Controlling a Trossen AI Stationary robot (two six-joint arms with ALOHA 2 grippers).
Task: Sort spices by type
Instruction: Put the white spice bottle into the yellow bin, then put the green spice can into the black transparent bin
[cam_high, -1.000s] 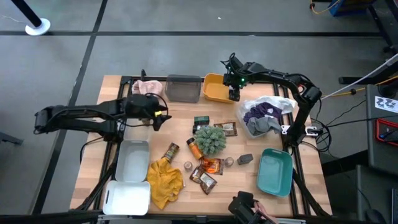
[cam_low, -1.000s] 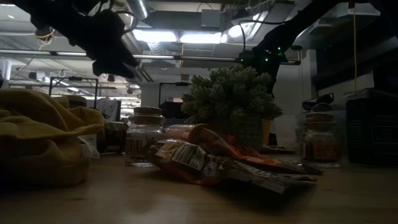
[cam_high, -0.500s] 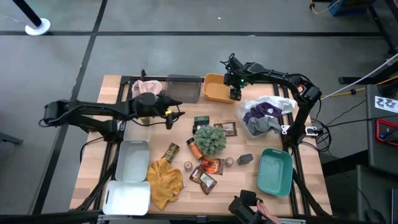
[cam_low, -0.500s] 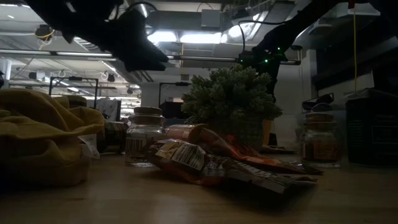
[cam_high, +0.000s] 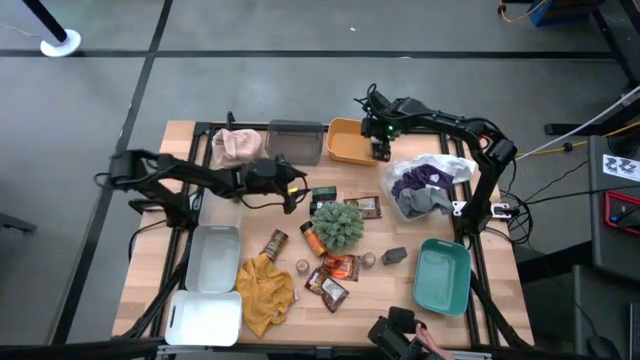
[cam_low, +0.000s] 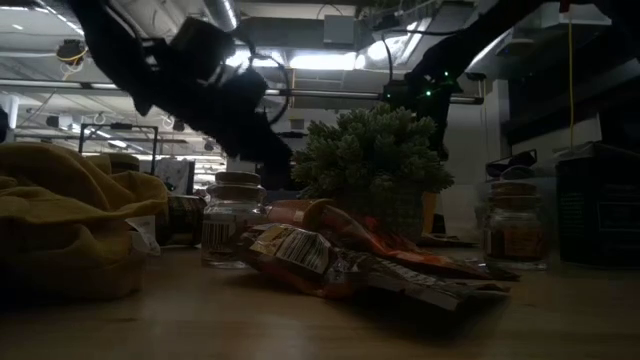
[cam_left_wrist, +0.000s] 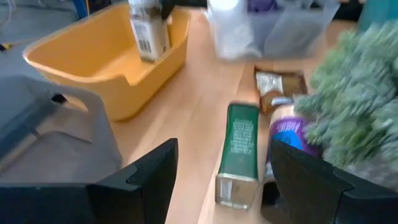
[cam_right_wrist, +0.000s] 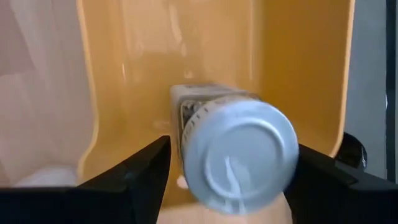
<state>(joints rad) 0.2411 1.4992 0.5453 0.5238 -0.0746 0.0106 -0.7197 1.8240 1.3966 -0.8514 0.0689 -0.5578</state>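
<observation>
Silver-capped jar (cam_right_wrist: 233, 149) hangs over the yellow bin (cam_right_wrist: 298, 74); other spices (cam_high: 338, 266) litter mid-table.

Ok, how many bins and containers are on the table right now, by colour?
Yellow bin: 1
Grey bin: 1
Teal bin: 1
White bins: 3 (the nearest one may be a lid)
Clear container holding cloth: 1
Total: 7

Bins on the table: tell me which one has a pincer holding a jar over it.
The yellow bin at the table's far edge. The right pincer holds a silver-capped jar over it; the grey bin, white bins and teal bin have no pincer above them.
</observation>
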